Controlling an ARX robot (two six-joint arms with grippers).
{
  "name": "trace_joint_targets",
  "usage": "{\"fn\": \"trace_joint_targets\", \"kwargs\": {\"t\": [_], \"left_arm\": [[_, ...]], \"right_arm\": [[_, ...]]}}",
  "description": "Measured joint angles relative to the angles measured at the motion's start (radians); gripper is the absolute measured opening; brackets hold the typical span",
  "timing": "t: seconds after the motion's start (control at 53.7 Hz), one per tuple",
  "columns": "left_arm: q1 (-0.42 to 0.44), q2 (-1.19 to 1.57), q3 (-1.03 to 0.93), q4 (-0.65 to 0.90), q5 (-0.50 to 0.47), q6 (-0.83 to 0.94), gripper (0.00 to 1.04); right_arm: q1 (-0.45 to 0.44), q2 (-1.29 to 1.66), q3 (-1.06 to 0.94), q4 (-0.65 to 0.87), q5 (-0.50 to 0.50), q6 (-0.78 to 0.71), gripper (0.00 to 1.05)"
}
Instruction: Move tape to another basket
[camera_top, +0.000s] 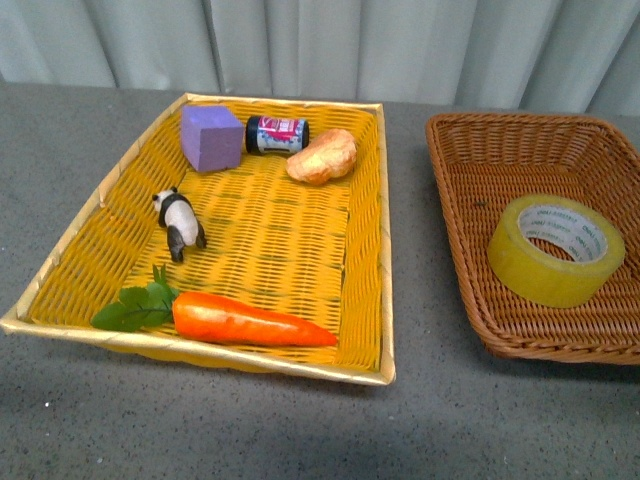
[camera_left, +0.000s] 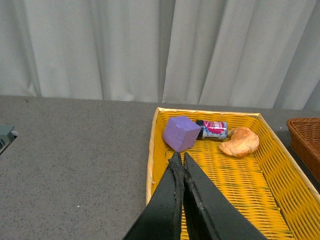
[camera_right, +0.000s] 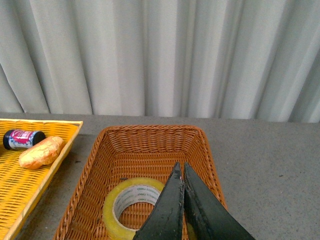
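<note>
Two baskets sat on the grey table (camera_top: 300, 430), and the tape (camera_top: 556, 248) was already lying flat in the brown basket (camera_top: 470, 160), toward its near end, leaning a bit on the weave. So we figured the move was pretty much done. Neither claw was holding anything: our left gripper (camera_left: 180, 161) was clenched with nothing in it short of the yellow basket (camera_left: 150, 165), and our right gripper (camera_right: 180, 170) was pinched closed well back from the tape, not touching it as far as we could tell. Front view showed no arms at all, but it did catch the panda (camera_top: 178, 222) and carrot (camera_top: 245, 320) inside the brown basket's neighbour, which both wrist cams missed.
</note>
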Motion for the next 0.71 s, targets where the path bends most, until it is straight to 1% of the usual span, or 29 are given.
{"fn": "trace_joint_targets", "kwargs": {"t": [0.037,0.074,0.13,0.707], "left_arm": [[0.000,-0.010,-0.010,0.000,0.000,0.000,0.04],[0.000,-0.013,-0.030,0.033,0.000,0.000,0.04],[0.000,-0.029,-0.048,0.028,0.000,0.000,0.04],[0.000,-0.425,-0.061,-0.333,0.000,0.000,0.04]], "right_arm": [[0.000,-0.033,-0.009,-0.024,0.000,0.000,0.01],[0.000,-0.066,-0.016,-0.048,0.000,0.000,0.01],[0.000,-0.108,-0.026,-0.080,0.000,0.000,0.01],[0.000,-0.554,-0.064,-0.470,0.000,0.000,0.01]]}}
